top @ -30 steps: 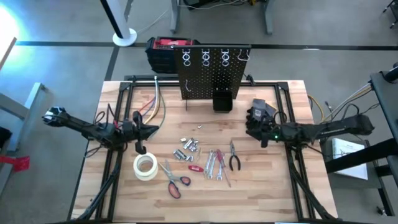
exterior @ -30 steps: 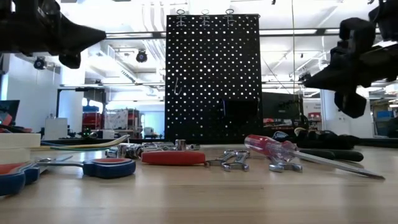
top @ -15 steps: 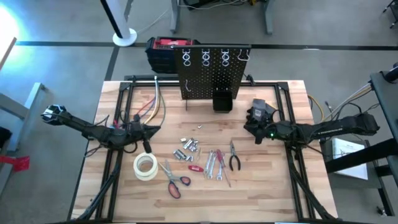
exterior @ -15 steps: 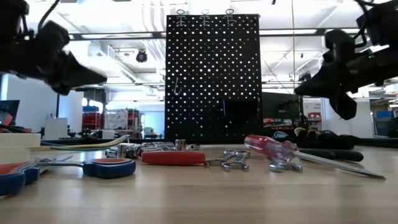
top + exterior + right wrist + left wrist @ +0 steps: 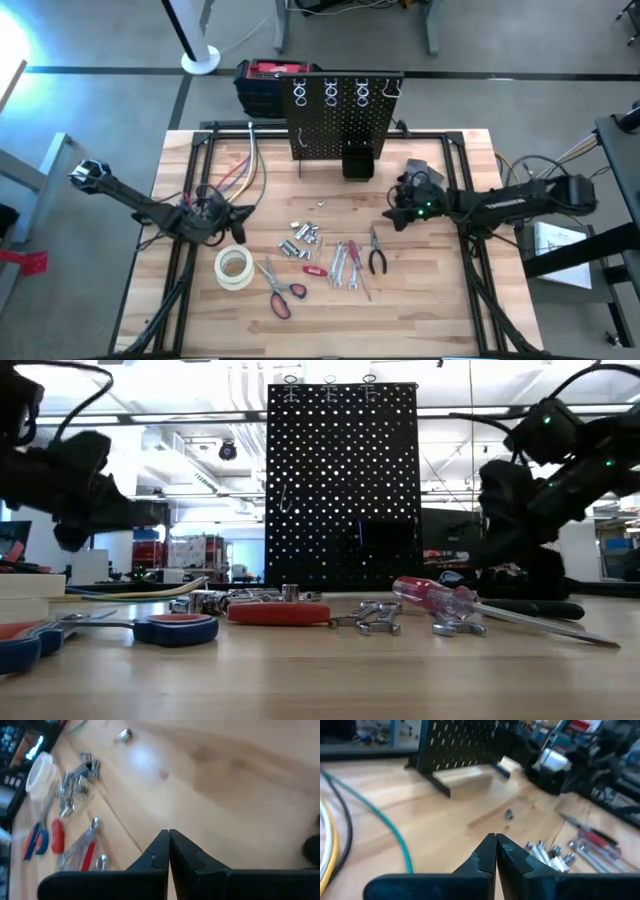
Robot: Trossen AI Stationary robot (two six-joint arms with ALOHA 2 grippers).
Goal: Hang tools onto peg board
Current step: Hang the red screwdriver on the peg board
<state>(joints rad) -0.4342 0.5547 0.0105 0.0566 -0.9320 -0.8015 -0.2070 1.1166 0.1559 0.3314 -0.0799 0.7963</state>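
Tools (image 5: 330, 258) lie scattered mid-tabletop (image 5: 440, 310) before the upright peg board (image 5: 345, 120), its hooks barely discernible, while left end effector (image 5: 495, 839) and right end effector (image 5: 168, 834) hover pinched closed, empty.

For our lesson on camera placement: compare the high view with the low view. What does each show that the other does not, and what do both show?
Only the high view shows the black-handled pliers and the red-and-black toolbox behind the board. Only the low view shows the room beyond the table, with its lit ceiling and shelving. Both show the peg board, the scissors, the red-handled screwdriver and the two arms, left end effector and right end effector, both empty.
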